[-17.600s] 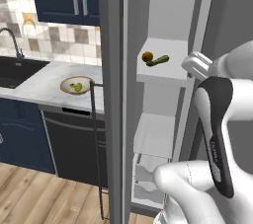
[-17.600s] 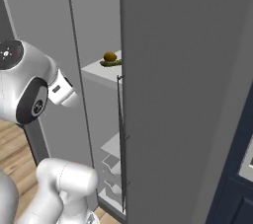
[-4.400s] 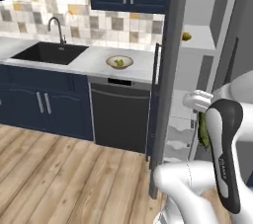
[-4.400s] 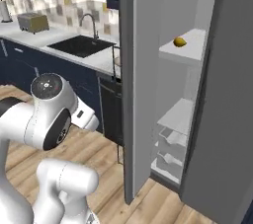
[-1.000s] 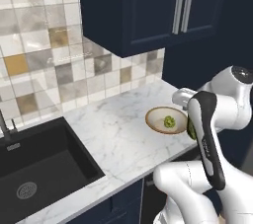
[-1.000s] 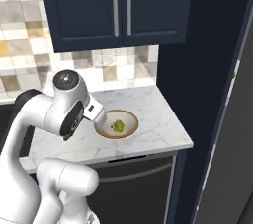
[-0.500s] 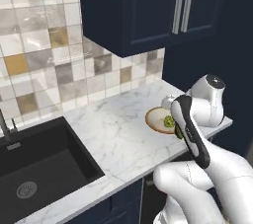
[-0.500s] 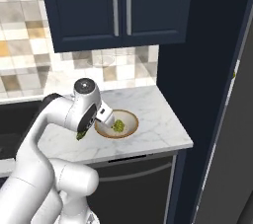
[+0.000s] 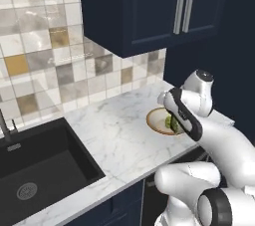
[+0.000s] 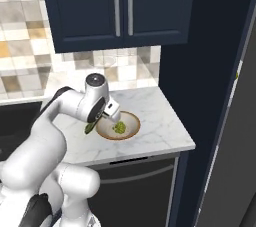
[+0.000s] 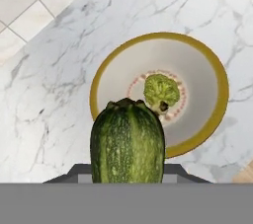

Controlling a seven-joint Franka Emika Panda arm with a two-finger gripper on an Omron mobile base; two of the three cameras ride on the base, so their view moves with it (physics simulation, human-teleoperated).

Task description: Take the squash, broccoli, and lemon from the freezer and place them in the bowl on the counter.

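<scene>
The tool (image 10: pixel 103 119) is clamped on the squash (image 11: pixel 127 141), which hangs above the near rim of the bowl (image 11: pixel 216 112) and sticks out over it toward the middle. The step in hand looks like setting the squash into the bowl. To do it well, the tool should carry the squash a little further over the bowl's centre, so that its whole length clears the near rim, and come down close to the pale inside before the fingers part; dropped from height, a long rounded vegetable could roll or tip over the low rim onto the table (image 11: pixel 59 70). It would also help to lay it beside the broccoli (image 11: pixel 160 90), not on top of it, since the floret already sits just past the bowl's middle.

The squash is dark green with faint lighter streaks running lengthwise, smooth and glossy, with a blunt, slightly lobed end facing the bowl. In the right base view its lower end shows as a slim dark strip just left of the bowl, though the arm hides much of it there, so its exact tilt is hard to judge. The broccoli is a small lumpy light-green head on a short pale stalk, resting inside the bowl. The bowl stands on the white veined table near the tiled wall.
</scene>
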